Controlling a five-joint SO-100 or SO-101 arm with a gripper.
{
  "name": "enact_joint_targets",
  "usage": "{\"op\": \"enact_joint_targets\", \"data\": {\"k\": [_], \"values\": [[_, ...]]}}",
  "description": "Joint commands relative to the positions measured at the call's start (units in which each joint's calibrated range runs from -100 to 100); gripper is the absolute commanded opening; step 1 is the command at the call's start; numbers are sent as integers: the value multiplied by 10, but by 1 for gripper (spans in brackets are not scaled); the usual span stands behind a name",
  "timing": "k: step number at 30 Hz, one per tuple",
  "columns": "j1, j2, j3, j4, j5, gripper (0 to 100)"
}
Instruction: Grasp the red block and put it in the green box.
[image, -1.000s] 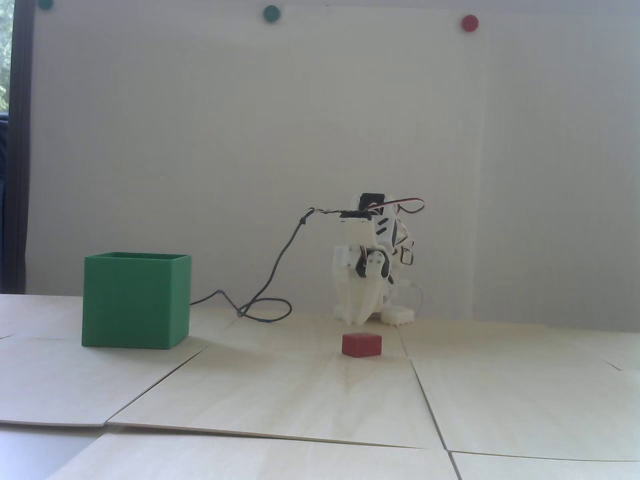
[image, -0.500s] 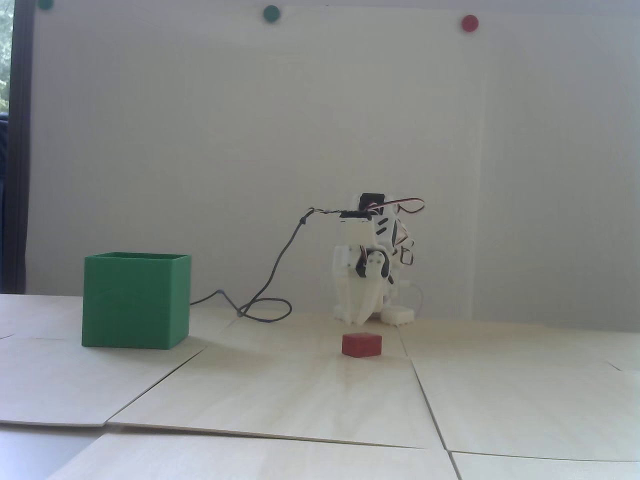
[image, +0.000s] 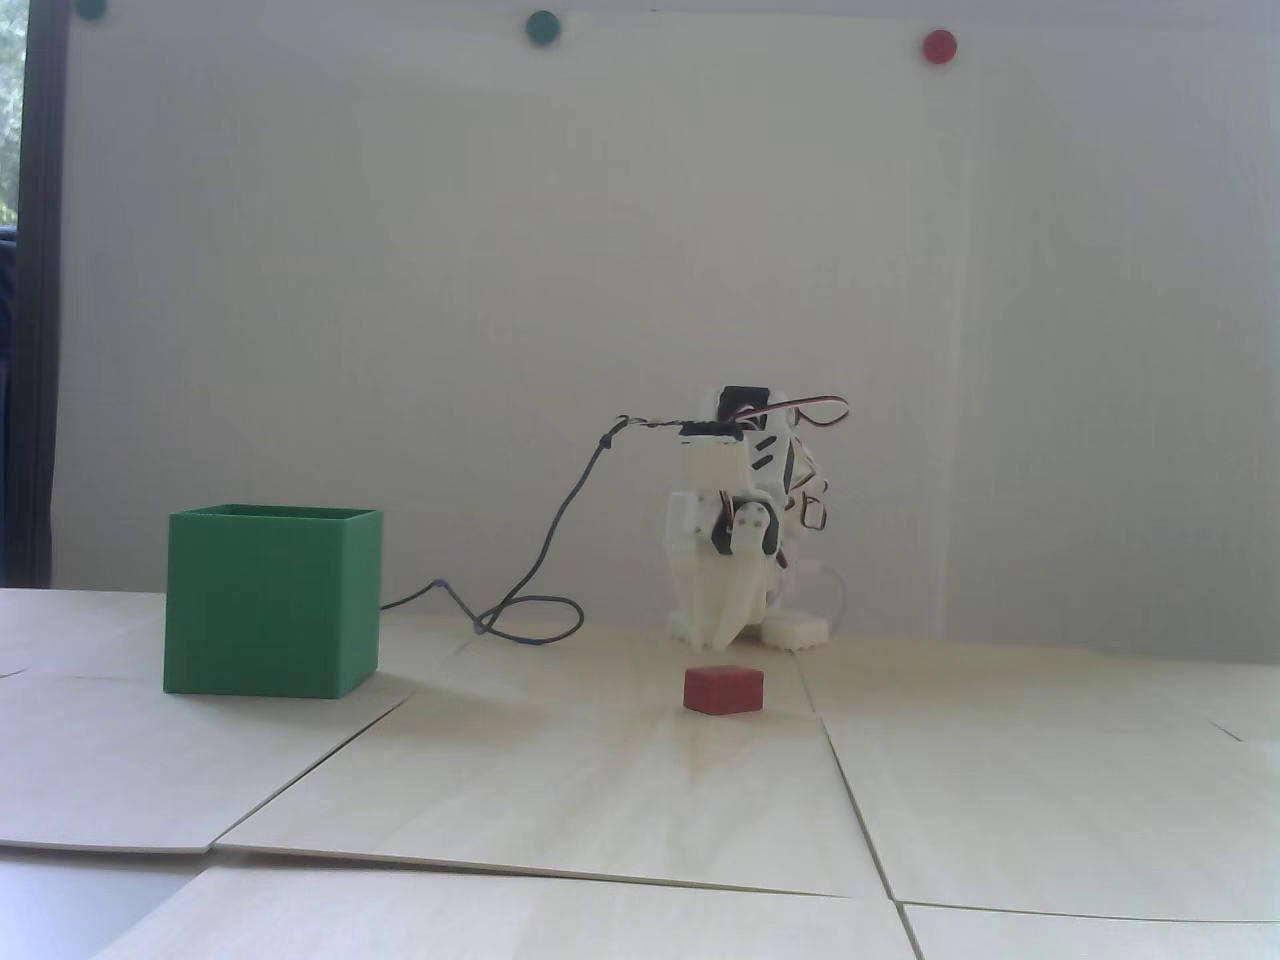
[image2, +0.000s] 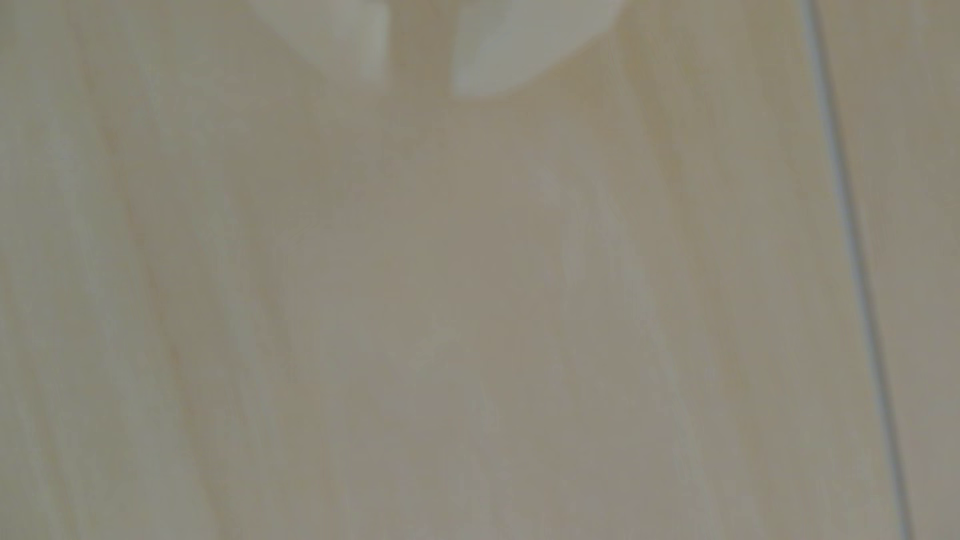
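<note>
The red block (image: 723, 691) lies flat on the pale wooden table, right of centre in the fixed view. The green box (image: 272, 613), open at the top, stands at the left. My white gripper (image: 722, 636) points down at the table just behind the block and does not touch it. Its jaws are fully shut, and they hold nothing. In the wrist view the gripper (image2: 420, 85) shows at the top edge over bare wood. The block and the box are out of that view.
A dark cable (image: 540, 560) runs from the arm and loops on the table between the box and the arm. A white wall stands close behind. Seams (image: 850, 790) divide the table boards; one seam (image2: 852, 259) shows in the wrist view.
</note>
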Motion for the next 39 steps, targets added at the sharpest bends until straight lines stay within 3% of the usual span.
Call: {"op": "enact_joint_targets", "data": {"k": [1, 31, 33, 39], "values": [[-4, -6, 9, -1, -1, 3], [-22, 22, 3, -8, 3, 2], [-27, 54, -1, -40, 3, 2], [-31, 282, -155, -265, -1, 3]]}}
